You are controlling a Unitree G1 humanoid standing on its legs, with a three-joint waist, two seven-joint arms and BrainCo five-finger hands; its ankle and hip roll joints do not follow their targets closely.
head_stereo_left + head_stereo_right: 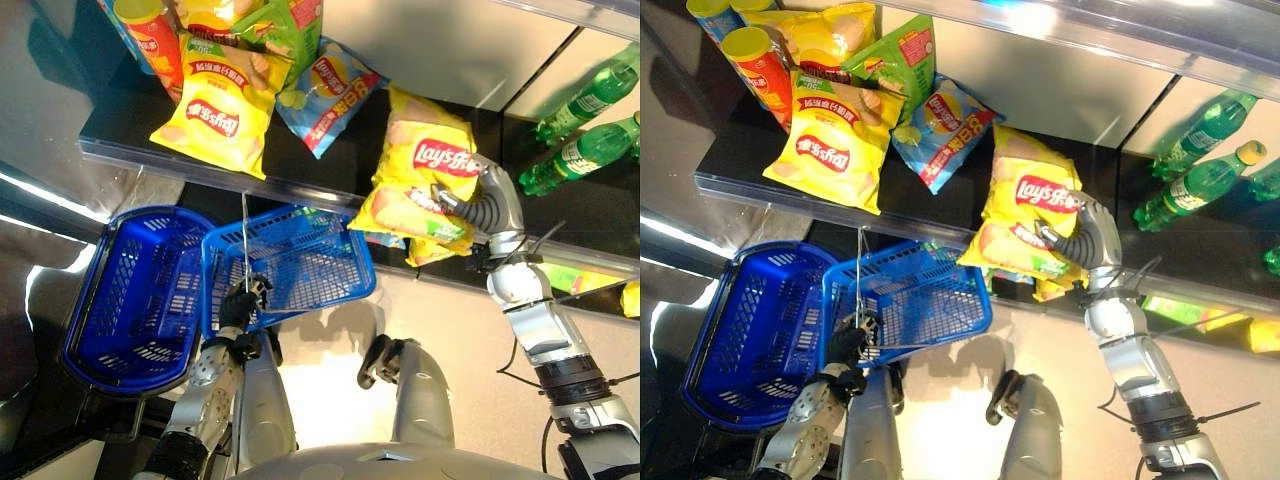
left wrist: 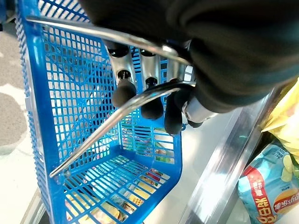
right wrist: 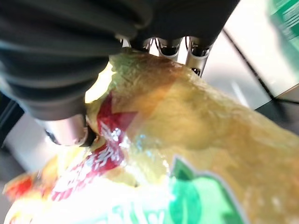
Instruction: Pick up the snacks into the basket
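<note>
Right hand (image 1: 1087, 235) grips yellow chip bag (image 1: 1025, 215) (fingers partly hidden) | left hand (image 1: 240, 305) clutches basket (image 1: 300, 262) handle (image 2: 117, 112)

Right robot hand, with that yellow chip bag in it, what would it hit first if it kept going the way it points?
Probably the blue chip bag on the shelf, though depth is unclear.

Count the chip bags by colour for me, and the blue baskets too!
Yellow chip bags: 3, one of them in the right hand
Green chip bags: 1
Blue chip bags: 1
Blue baskets: 2, one of them held by the left hand
Total: 7
</note>
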